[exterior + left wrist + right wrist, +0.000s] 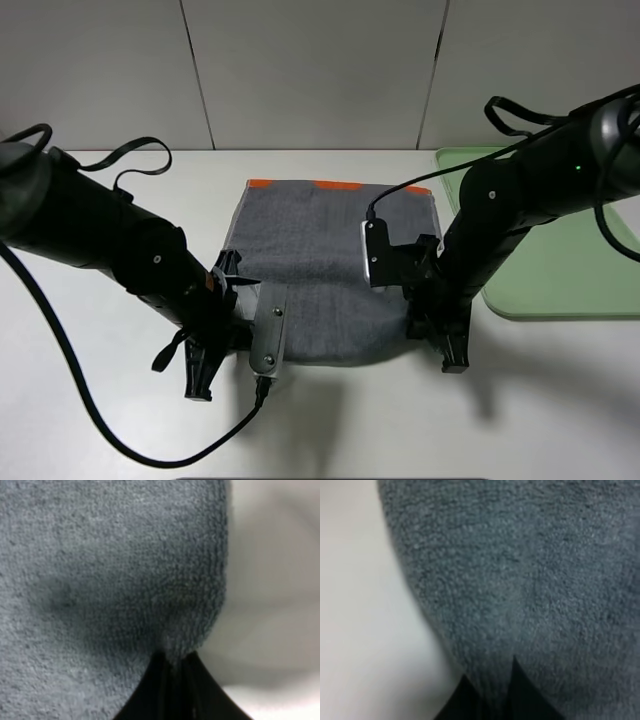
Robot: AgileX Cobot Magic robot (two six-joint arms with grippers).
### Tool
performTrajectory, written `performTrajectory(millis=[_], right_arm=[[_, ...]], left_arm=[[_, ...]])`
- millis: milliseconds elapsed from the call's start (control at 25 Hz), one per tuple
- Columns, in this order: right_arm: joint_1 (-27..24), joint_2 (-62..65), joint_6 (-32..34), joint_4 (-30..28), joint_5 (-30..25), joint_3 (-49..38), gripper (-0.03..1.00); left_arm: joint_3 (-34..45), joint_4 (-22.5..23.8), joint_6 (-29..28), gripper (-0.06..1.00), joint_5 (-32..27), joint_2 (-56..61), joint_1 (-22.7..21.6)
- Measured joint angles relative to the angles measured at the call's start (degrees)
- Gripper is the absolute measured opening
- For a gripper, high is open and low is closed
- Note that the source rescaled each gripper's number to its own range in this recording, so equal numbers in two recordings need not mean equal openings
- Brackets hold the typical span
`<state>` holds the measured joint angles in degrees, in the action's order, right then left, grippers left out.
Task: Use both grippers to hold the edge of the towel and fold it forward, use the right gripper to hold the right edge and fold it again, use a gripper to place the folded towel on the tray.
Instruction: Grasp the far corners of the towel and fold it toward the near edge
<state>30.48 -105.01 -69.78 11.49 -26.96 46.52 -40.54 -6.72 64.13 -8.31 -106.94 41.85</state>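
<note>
I see the dark grey towel [320, 270] lying flat in the middle of the high view, on the white table [100, 430], with its orange band [300, 184] along the top edge of the cloth. The green tray [590, 260] sits at the right side of the frame, just beside the towel, with nothing on it. My left gripper [174, 667] is pinched tight on the lower left corner of the towel, and its wrist view shows a little bunch of fuzzy cloth squeezed between the black tips. My right gripper [490, 680] is pinched tight on the lower right corner in the same way. I think this towel is light and very soft, so it will bend and droop anywhere I am not holding it. The fuzzy cloth should not slip out easily, and it cannot break. The two low corners look like the best places to hold, because then the whole edge comes up together. I think the middle will sag between my two grips, so both arms should lift evenly and carry the edge toward the orange band
</note>
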Motion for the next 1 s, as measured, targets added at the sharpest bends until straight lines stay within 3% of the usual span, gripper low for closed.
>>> performTrajectory(millis=[640,1000], right_arm=[[0.0,7.5,1.8,4.6,-13.3,0.0,0.00],[0.2,13.3,6.2,6.0,-19.7,0.0,0.00]], left_arm=[[0.5,0.1,0.0,0.00,-17.8,14.8,0.0],[0.5,0.1,-0.1,0.00,-23.4,22.5,0.0]])
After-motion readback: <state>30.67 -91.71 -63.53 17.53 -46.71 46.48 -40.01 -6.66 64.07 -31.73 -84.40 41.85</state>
